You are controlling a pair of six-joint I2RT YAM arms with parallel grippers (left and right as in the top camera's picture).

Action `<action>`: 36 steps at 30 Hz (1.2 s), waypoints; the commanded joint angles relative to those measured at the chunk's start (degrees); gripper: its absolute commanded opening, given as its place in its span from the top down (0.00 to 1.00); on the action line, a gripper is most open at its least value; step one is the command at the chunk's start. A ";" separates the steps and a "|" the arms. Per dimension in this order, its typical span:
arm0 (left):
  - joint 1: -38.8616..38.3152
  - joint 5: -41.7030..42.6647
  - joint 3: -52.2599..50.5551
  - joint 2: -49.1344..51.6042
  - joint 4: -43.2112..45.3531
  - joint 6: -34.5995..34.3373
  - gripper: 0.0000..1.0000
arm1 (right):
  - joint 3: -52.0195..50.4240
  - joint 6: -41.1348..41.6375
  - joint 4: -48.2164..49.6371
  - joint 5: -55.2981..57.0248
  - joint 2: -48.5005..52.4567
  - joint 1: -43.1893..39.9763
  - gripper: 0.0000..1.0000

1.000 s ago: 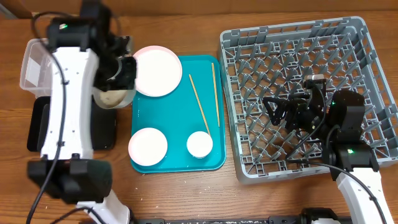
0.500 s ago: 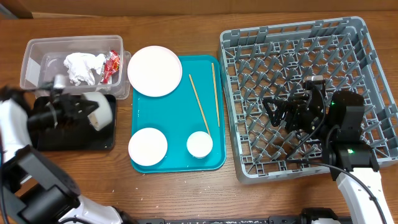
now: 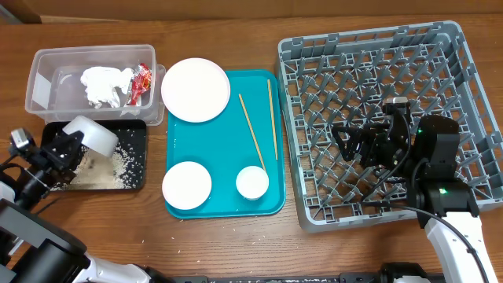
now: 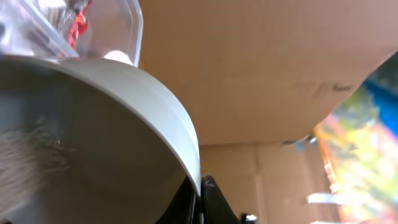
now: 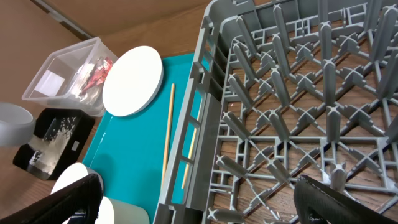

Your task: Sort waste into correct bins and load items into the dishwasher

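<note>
Overhead: brown wooden surface. The clear tub at the far left holds the white napkin and the red wrapper. Just below it, the black tray holds rice grains. The left end effector is clamped on the rim of the grey-white bowl, which is tilted over the black tray. The teal tray carries a large plate, a small bowl, a cup and two chopsticks. The right end effector hangs over the dish rack, fingers spread, holding nothing.

Left wrist: the bowl's grey wall fills the left of the frame. Black fingers pinch its rim. The tub's corner shows above, with brown cardboard behind.

Right wrist: fingers wide apart and empty above the rack's pegs. The plate, tub and black tray lie beyond.
</note>
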 commanded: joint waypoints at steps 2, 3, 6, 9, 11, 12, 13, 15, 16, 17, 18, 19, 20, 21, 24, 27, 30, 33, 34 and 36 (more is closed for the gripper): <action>0.35 2.82 -0.26 -0.98 0.85 -13.03 0.96 | 1.49 0.22 0.33 -0.52 -0.15 -0.42 0.00; 0.35 2.82 -0.26 -0.98 1.31 -13.03 0.96 | 1.49 0.22 0.33 -0.52 -0.15 -0.42 0.00; 0.35 2.82 -0.26 -0.98 4.20 -12.98 0.96 | 1.49 0.20 0.35 -0.52 -0.15 -0.42 0.00; 0.35 2.82 -0.26 -0.98 5.95 -12.87 0.96 | 1.49 0.22 0.33 -0.52 -0.15 -0.44 0.00; 0.26 2.78 -0.26 -0.98 7.50 -10.73 0.96 | 1.49 0.22 0.33 -0.52 -0.15 -0.44 0.00; 0.26 2.54 -0.26 -0.98 9.81 -7.15 0.96 | 1.49 0.22 0.33 -0.55 -0.15 -0.42 0.00; 0.22 0.87 -0.26 -0.98 12.33 -5.46 0.96 | 1.49 0.22 0.33 -0.52 -0.15 -0.42 0.00; -0.48 -6.36 -0.26 -0.98 13.35 -9.51 0.96 | 1.49 0.22 0.33 -0.52 -0.15 -0.42 0.00; -0.98 -6.60 -0.28 -0.98 12.44 -10.12 0.96 | 1.49 0.22 0.33 -0.52 -0.15 -0.42 0.00; -1.40 -5.88 -0.28 -1.01 12.13 -9.99 0.96 | 1.49 0.22 0.35 -0.52 -0.15 -0.44 0.00; -2.19 -3.54 -0.26 -1.09 12.13 -9.31 0.96 | 1.49 0.20 0.37 -0.52 -0.15 -0.44 0.00; -3.17 -0.94 -0.24 -1.18 12.24 -8.20 0.96 | 1.49 0.20 0.39 -0.52 -0.15 -0.44 0.00; -4.04 0.83 -0.09 -1.22 12.31 -7.30 0.96 | 1.49 0.20 0.37 -0.52 -0.15 -0.44 0.00; -5.25 1.86 0.39 -1.22 12.28 -6.80 0.96 | 1.49 0.20 0.35 -0.52 -0.15 -0.42 0.00; -9.38 1.66 2.32 -1.66 12.28 -6.67 0.96 | 1.49 0.20 0.33 -0.52 -0.15 -0.42 0.00; -15.63 -1.29 5.11 -3.91 12.24 -5.90 0.96 | 1.49 0.20 0.33 -0.52 -0.15 -0.44 0.00; -21.73 -6.56 7.96 -6.56 12.24 -6.01 0.96 | 1.49 0.20 0.33 -0.52 -0.15 -0.42 0.00; -34.21 -22.64 13.49 -10.23 12.26 -8.13 0.96 | 1.49 0.20 0.33 -0.52 -0.15 -0.44 0.00; -36.13 -25.29 14.14 -10.54 12.28 -8.13 0.96 | 1.49 0.20 0.31 -0.52 -0.15 -0.44 0.00; -44.63 -37.07 16.20 -11.13 12.76 -8.04 0.96 | 1.49 0.20 0.17 -0.52 -0.15 -0.44 0.00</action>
